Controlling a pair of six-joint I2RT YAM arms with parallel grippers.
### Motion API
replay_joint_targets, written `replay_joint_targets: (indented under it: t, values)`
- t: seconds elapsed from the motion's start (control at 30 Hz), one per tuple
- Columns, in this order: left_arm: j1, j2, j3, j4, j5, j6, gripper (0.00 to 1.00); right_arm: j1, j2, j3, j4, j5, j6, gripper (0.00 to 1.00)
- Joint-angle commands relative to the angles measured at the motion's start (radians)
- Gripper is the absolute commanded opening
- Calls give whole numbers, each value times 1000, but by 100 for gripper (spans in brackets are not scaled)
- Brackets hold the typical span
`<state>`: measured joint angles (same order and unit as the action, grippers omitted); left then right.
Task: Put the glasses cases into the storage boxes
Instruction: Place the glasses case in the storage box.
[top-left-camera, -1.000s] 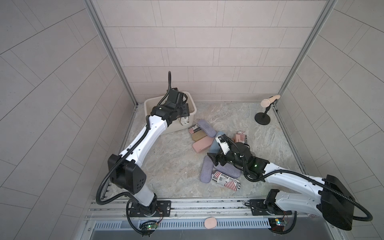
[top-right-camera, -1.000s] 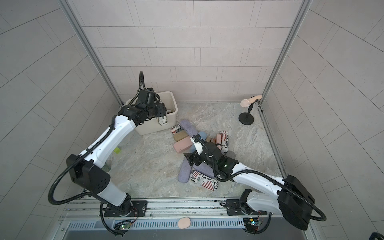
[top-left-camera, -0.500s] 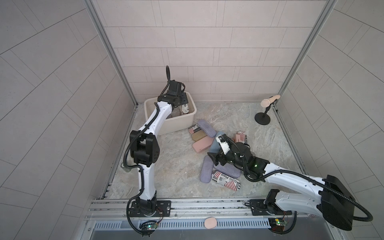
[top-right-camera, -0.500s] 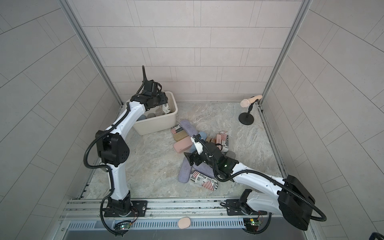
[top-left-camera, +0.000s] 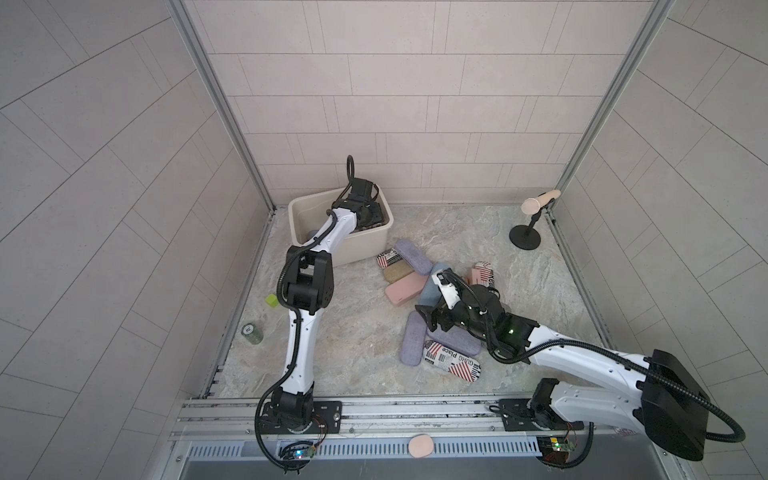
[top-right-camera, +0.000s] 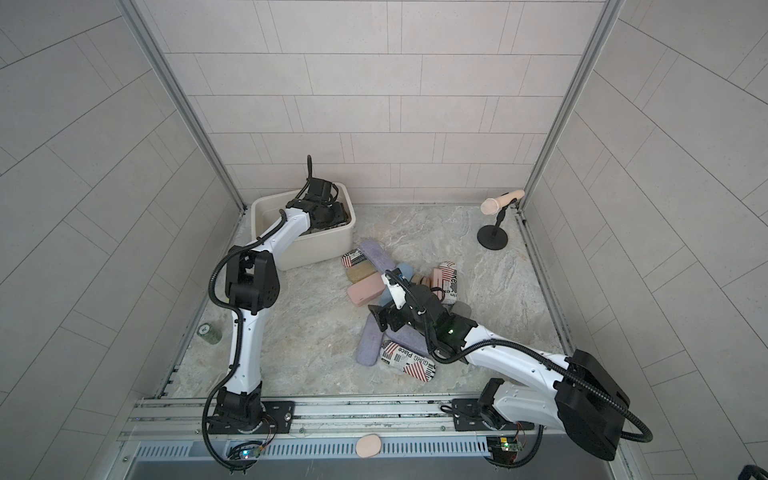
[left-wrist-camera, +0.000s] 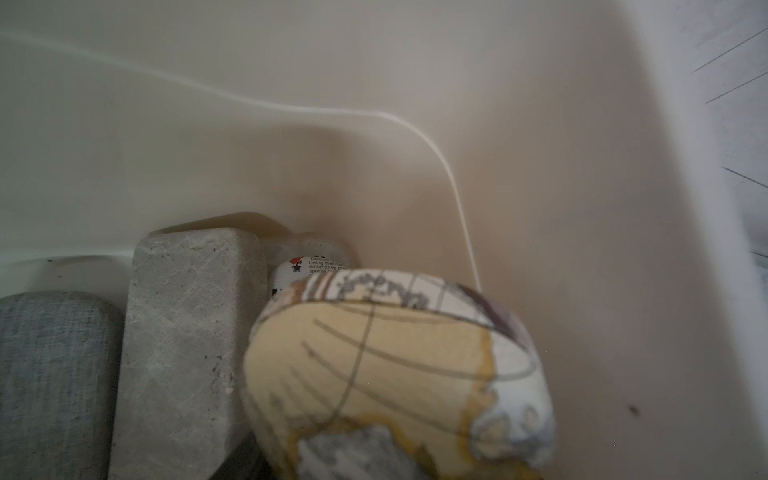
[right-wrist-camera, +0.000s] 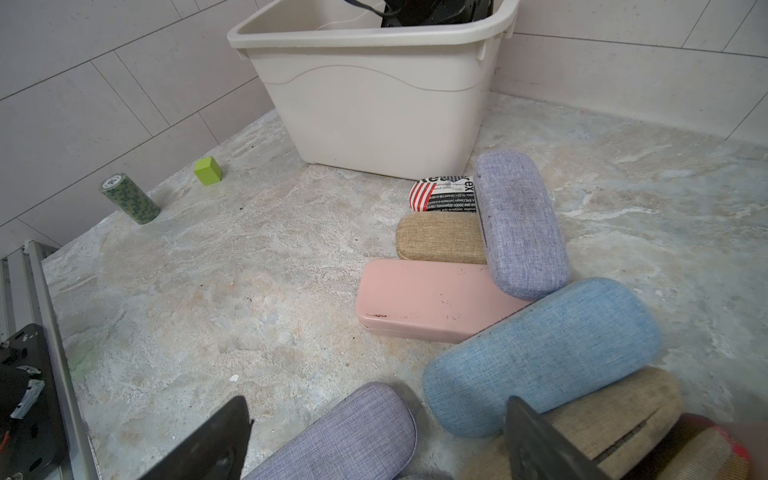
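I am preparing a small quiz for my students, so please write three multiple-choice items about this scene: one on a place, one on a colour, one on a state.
1. Where does the left arm end?
A. inside the storage bin
B. high in the air
C. outside the cell

2. In the right wrist view, which colour is the case between the tan case and the light blue case?
A. black
B. pink
C. green

3. How do the right fingers stand?
A. shut on a case
B. shut on nothing
C. open, nothing between them

Key:
1 A, both top views show its end within the bin's walls.
2 B, the pink case lies between those two.
3 C, a wide gap separates them and they grip nothing.
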<state>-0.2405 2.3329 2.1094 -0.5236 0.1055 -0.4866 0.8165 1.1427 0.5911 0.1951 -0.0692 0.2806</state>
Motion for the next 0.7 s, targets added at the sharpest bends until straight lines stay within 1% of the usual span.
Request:
replay_joint_targets:
  t: [0.0, 0.1, 0.27, 0.5, 0.67]
  values:
    - [11, 35, 46, -12, 48, -8, 68, 4, 11, 22, -16, 17, -4, 96]
    - [13, 36, 56, -32, 44, 14, 78, 3, 15, 22, -16, 19, -6, 96]
    - [17, -21, 66, -64, 48, 64, 86, 4, 26, 22, -15, 16, -3, 96]
    - [38, -202, 58, -111, 67, 114, 86, 6, 32, 22, -13, 8, 2, 96]
    - [84, -356, -33, -132, 9, 134, 85, 9, 31, 22, -14, 7, 2, 96]
